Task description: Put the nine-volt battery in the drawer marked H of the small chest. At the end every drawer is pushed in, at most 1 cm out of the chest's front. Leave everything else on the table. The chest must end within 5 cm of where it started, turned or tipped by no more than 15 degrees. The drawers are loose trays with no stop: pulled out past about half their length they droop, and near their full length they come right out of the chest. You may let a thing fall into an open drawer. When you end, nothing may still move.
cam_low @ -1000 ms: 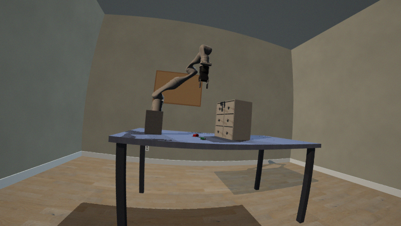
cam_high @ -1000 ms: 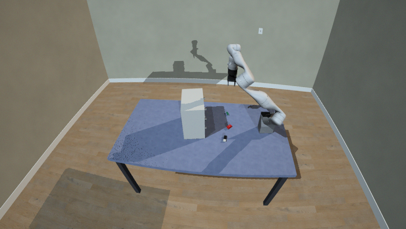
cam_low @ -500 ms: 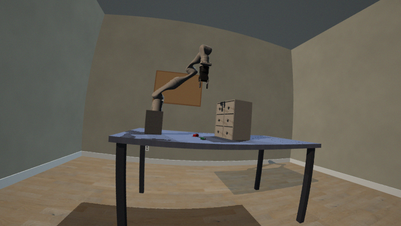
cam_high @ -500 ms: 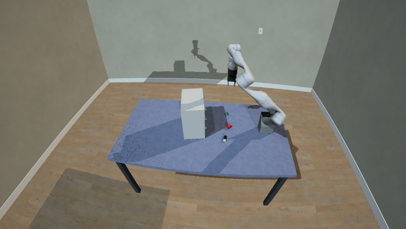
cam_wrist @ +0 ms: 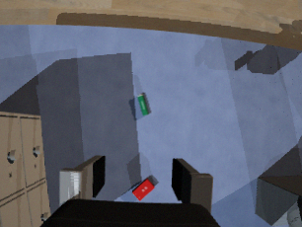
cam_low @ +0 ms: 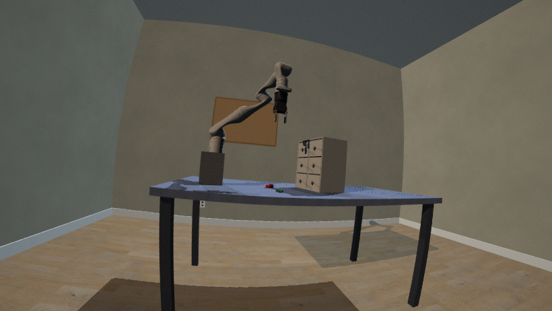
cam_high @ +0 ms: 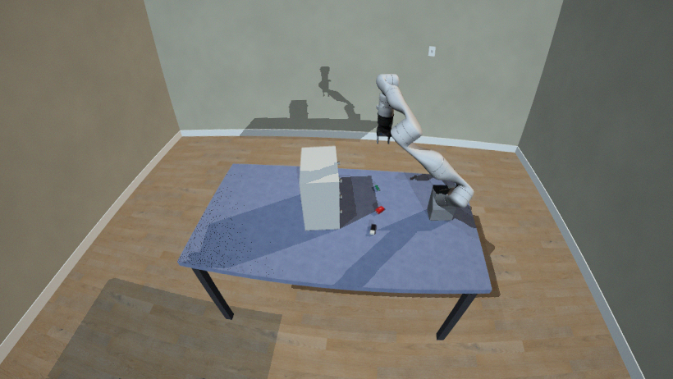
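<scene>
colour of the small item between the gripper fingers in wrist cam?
Red; it lies on the table, not held. Wrist view shows it best.

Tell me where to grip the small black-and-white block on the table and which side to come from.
Grip the black-and-white block across its two long sides near mid-length, coming straight down from above. It lies flat on the table, apart from the red piece and the chest, so both flanks look free. The gripper is open, holding nothing.
</scene>
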Controlling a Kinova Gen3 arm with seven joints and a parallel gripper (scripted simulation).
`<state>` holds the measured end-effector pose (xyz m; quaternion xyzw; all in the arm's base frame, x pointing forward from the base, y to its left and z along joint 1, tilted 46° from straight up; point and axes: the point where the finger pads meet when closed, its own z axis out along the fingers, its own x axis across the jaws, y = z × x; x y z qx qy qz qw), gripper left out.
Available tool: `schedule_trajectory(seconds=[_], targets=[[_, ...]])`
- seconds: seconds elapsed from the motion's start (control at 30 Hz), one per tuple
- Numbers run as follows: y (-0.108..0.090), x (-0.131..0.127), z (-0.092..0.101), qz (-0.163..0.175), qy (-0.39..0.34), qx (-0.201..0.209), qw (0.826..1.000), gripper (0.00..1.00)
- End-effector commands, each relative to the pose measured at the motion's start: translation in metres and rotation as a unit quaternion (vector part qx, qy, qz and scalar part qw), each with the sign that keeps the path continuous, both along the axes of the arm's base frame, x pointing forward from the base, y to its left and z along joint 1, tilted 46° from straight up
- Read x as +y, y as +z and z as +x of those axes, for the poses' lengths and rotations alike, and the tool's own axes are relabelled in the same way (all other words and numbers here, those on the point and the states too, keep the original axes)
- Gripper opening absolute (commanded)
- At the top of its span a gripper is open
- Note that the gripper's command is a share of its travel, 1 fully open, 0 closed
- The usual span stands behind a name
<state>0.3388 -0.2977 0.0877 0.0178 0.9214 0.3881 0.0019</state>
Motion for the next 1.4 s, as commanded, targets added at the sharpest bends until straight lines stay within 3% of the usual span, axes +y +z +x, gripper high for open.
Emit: schedule_trajectory(seconds=[0.0, 0.63, 0.87, 1.1, 1.17, 1.37], targets=[[-0.001, 0.001, 0.001, -0.003, 0.010, -0.010, 1.000, 1.00], [-0.015, 0.026, 0.017, -0.005, 0.102, -0.105, 0.989, 1.00], [-0.023, 0.043, 0.028, -0.007, 0.171, -0.174, 0.970, 1.00], [-0.033, 0.062, 0.040, -0.008, 0.240, -0.244, 0.940, 1.00], [-0.033, 0.062, 0.040, -0.008, 0.240, -0.244, 0.940, 1.00], [-0.041, 0.079, 0.051, -0.010, 0.300, -0.305, 0.904, 1.00]])
